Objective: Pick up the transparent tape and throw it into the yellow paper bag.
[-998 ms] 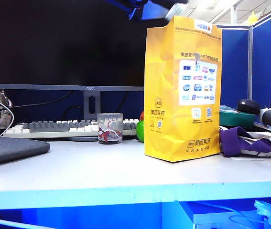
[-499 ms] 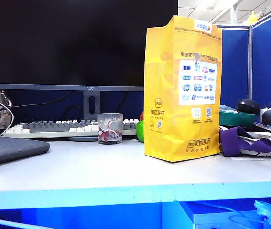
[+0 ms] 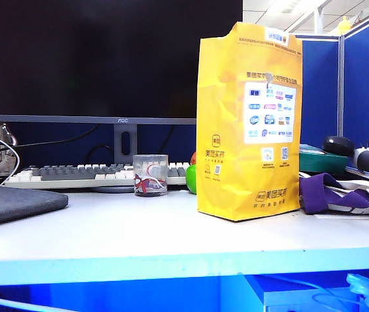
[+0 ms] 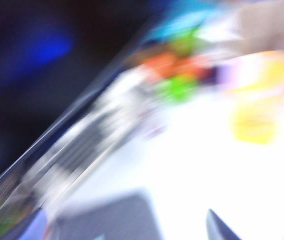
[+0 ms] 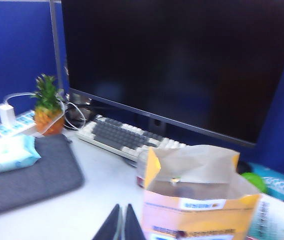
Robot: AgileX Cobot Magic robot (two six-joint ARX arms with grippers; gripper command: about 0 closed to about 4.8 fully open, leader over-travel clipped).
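Note:
The yellow paper bag (image 3: pixel 248 123) stands upright on the white desk, right of the middle. In the right wrist view its open mouth (image 5: pixel 197 172) lies just below and beside my right gripper (image 5: pixel 122 205), whose two dark fingers are pressed together with nothing between them. The left wrist view is heavily blurred. My left gripper (image 4: pixel 125 231) shows both fingertips far apart, and only desk and mat fill the wide gap. The bag (image 4: pixel 254 117) is a yellow smear there. The transparent tape shows in no view. Neither gripper appears in the exterior view.
A black monitor (image 3: pixel 112 58) and a keyboard (image 3: pixel 73 174) run along the back. A clear cup (image 3: pixel 150 175) and a green ball (image 3: pixel 191 178) sit left of the bag. A dark mat (image 3: pixel 15 203) lies at the left, purple cloth (image 3: pixel 330 192) at the right. A pineapple (image 5: pixel 48 107) stands at the mat's far side and a wipes pack lies on the mat.
A second ago a gripper hung over the bag's mouth at the top of the exterior view. It has left that view, and the left wrist view is smeared by fast motion.

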